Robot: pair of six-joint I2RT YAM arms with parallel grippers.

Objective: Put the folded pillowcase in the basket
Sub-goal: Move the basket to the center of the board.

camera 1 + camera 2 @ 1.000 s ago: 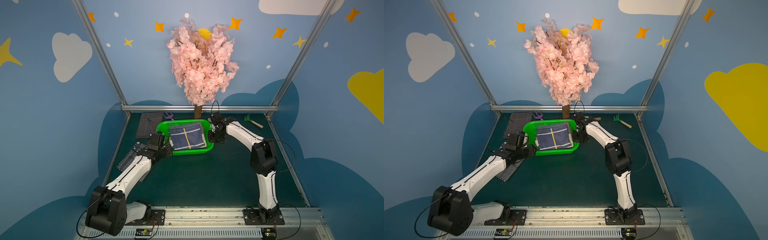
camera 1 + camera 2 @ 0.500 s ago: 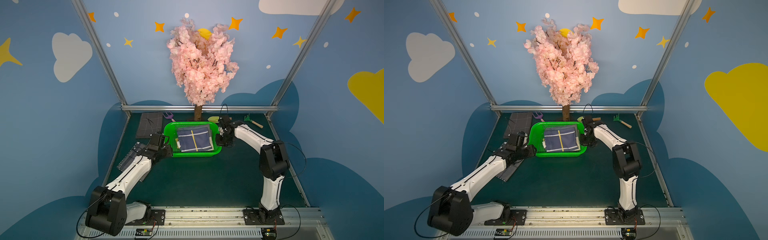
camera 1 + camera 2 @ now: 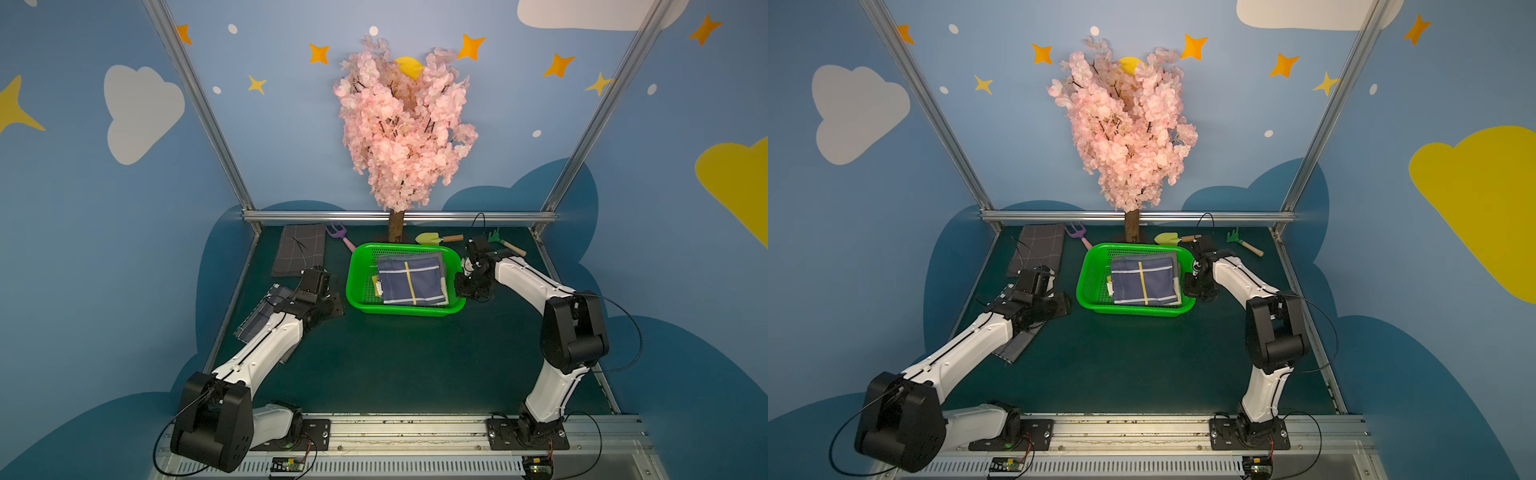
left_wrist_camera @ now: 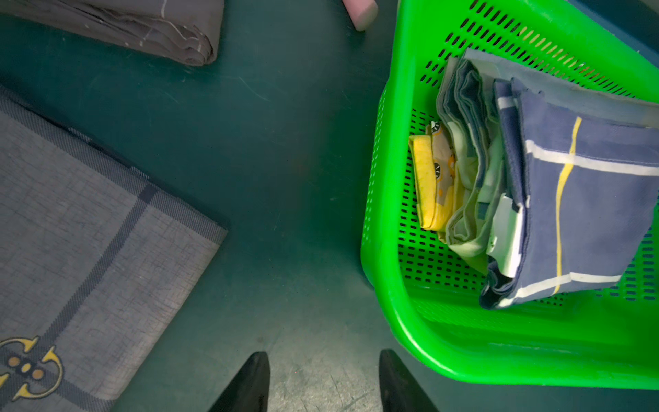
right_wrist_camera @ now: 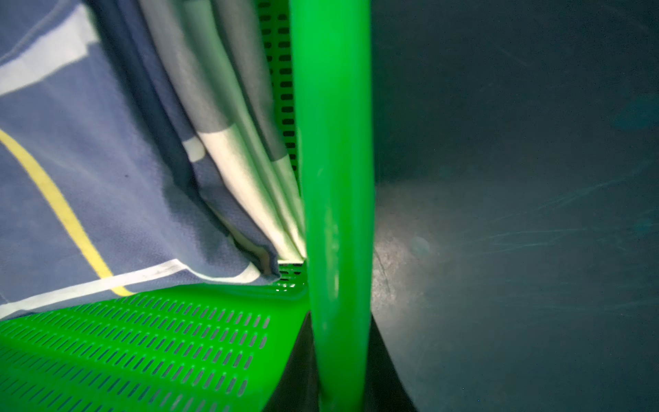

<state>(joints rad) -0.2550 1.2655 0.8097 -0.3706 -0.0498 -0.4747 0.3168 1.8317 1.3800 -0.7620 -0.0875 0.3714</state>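
basket: bright green mesh point(image 3: 405, 311) point(image 3: 1133, 309), sits on the dark green mat point(image 3: 395, 365) in front of the pink tree point(image 3: 401, 124), mid-table toward the back.
pillowcase: folded, navy with white and yellow stripes point(image 3: 411, 280) point(image 3: 1144, 282), inside the basket, lying on top of the stack and pushed toward the basket's right wall.
under it: more folded cloths (pale grey-green ones, edges only), plus a yellow cloth point(image 4: 431, 185) lying lowest on the side of the stack that faces the left arm.
right gripper: point(image 3: 461, 286) point(image 3: 1190, 284) at the basket's right rim; wrist view shows the rim point(image 5: 335, 178) running between the jaws point(image 5: 338, 374), one finger inside and one outside, no gap visible, so clamped on the rim.
left gripper: point(image 3: 332, 305) point(image 4: 322, 356) jaws apart, nothing between them, low over bare mat just beside the basket's left wall point(image 4: 463, 356), not touching it.
grey-blue cloth: point(image 3: 262, 311) point(image 4: 89, 232) flat on the mat under the left arm.
grey checked cloth: point(image 3: 300, 253) folded, back-left corner, well apart from the basket.
toy tools: purple fork point(image 3: 338, 232), yellow shovel point(image 3: 432, 238), green rake point(image 3: 500, 241) along the back edge.
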